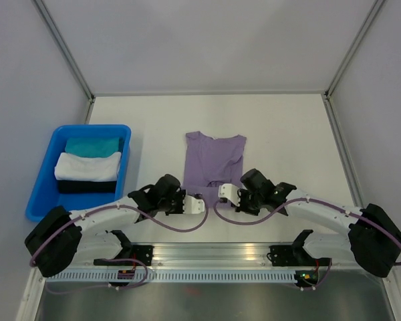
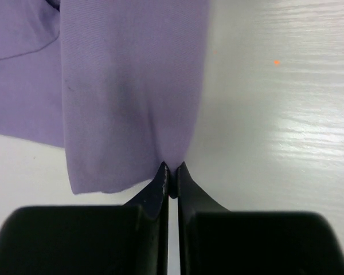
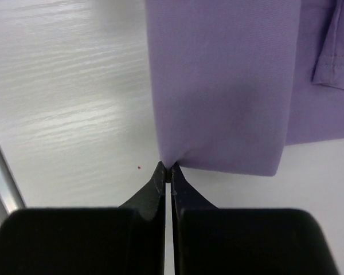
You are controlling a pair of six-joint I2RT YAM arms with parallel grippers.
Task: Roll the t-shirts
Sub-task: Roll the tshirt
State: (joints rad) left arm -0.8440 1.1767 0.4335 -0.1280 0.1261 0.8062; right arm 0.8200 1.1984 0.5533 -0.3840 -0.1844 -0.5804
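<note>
Left gripper (image 2: 172, 173) and right gripper (image 3: 171, 171) are both pinched tight on the near hem corners of the lavender t-shirt (image 1: 214, 159), flat on the table (image 1: 287, 134). Off left, the blue bin (image 1: 40, 195) holds folded black cloth (image 1: 87, 186), white cloth (image 1: 87, 166) and teal cloth (image 1: 93, 144).

lavender t-shirt (image 1: 214, 157): 1, centre | blue bin (image 1: 43, 179): 1, left | folded in bin: 3 (teal cloth (image 1: 93, 144) far, white cloth (image 1: 87, 166) middle, black cloth (image 1: 87, 186) near) | arms (image 1: 107, 215): 2 | grippers: 2 (left gripper (image 2: 171, 172), right gripper (image 3: 168, 171))
</note>
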